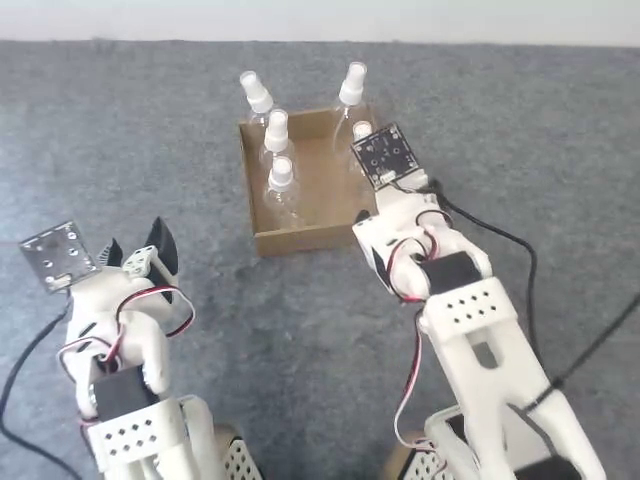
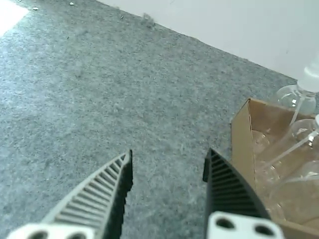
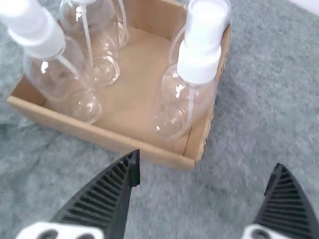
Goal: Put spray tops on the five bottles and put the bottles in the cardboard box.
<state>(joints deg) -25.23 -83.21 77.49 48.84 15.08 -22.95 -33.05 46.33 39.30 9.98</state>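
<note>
Currently: cardboard box (image 1: 300, 238) sits mid-worktop toward the far edge, with five capped bottles inside, including a right-wall bottle (image 3: 192, 82). The far-left bottle (image 1: 256, 95) and far-right bottle (image 1: 351, 85) seem to stand just inside its far wall. Right pincer (image 3: 205, 164) is wide and empty at the box's near-right corner. Left pincer (image 2: 167, 159) is open and empty, toward the near-left corner of the worktop. Risk: reaching across could topple these light, top-heavy bottles or shove the box.

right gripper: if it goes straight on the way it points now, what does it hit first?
Probably the cardboard box: its near corner lies on the line of the open right gripper. A bottle with spray top stands just inside that corner; depth is unclear, so it could be met first.
</note>
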